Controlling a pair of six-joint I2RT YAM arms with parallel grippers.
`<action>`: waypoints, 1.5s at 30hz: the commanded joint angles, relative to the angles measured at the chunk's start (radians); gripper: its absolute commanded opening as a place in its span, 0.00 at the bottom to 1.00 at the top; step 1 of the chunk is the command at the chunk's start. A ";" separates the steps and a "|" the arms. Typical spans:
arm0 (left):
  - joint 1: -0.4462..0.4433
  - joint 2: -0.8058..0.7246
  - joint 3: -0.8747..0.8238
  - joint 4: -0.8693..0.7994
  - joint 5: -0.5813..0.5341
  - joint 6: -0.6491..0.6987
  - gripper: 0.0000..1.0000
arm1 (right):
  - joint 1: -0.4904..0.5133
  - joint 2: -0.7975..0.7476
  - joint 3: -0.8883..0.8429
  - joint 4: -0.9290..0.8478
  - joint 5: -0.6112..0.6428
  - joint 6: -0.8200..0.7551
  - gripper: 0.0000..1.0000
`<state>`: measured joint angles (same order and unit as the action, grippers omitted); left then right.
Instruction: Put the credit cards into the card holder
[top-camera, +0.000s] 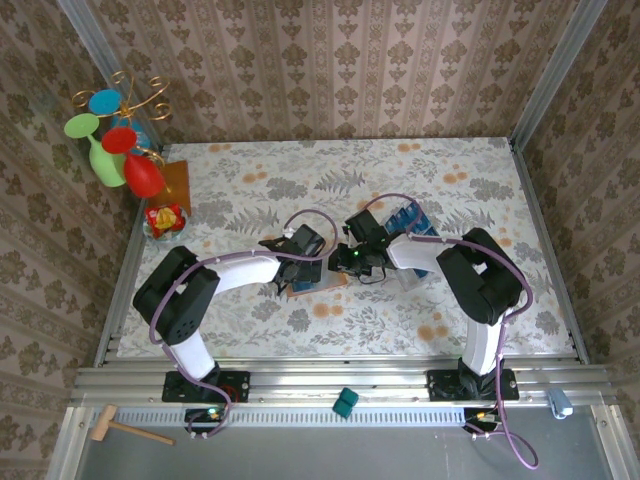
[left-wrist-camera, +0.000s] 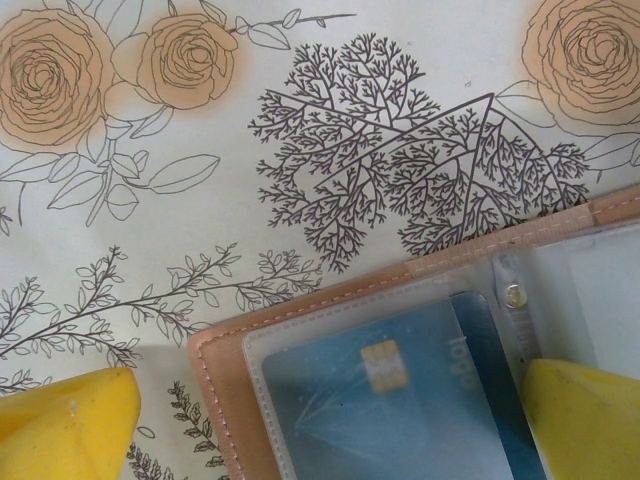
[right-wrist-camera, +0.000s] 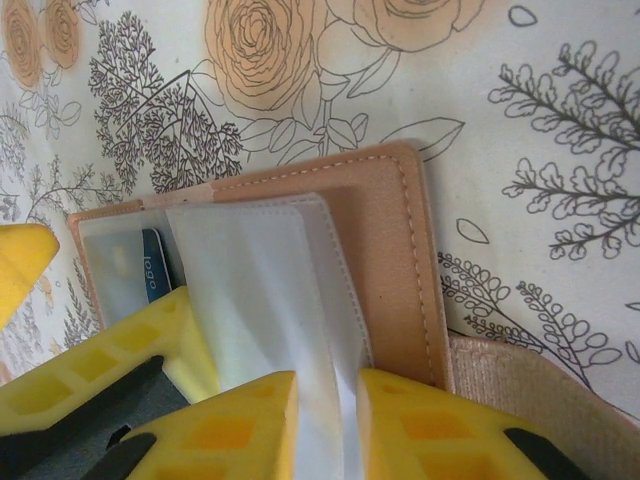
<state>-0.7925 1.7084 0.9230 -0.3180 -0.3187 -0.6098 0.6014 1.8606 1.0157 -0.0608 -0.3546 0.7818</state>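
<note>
Open card holder (right-wrist-camera: 385, 230) on table (right-wrist-camera: 560, 120); right pincer (right-wrist-camera: 325, 420) stands part open around its clear sleeve (right-wrist-camera: 290, 290), left pincer (left-wrist-camera: 325, 425) gapes wide over the holder's pocketed credit card (left-wrist-camera: 420, 390). Step: probably spreading next pocket. Next likely needs steady sleeve hold, fresh card fetched.

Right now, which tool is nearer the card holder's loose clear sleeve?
Right. The right tool stands part open around the clear sleeve. The left tool hangs open across an edge of the card holder, one finger over its carded pocket, one over the tablecloth.
</note>
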 joint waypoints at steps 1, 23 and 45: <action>-0.009 0.009 -0.021 -0.022 -0.007 -0.007 1.00 | 0.001 -0.001 -0.021 0.029 -0.050 0.026 0.21; 0.174 -0.388 -0.099 -0.092 0.069 -0.005 1.00 | 0.080 -0.026 0.105 -0.046 -0.059 0.045 0.49; 0.315 -0.566 -0.278 -0.086 0.131 0.011 1.00 | 0.186 0.175 0.290 -0.105 -0.047 0.093 0.61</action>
<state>-0.4862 1.1561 0.6617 -0.4000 -0.2035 -0.6090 0.7883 2.0228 1.2934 -0.1387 -0.3981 0.8528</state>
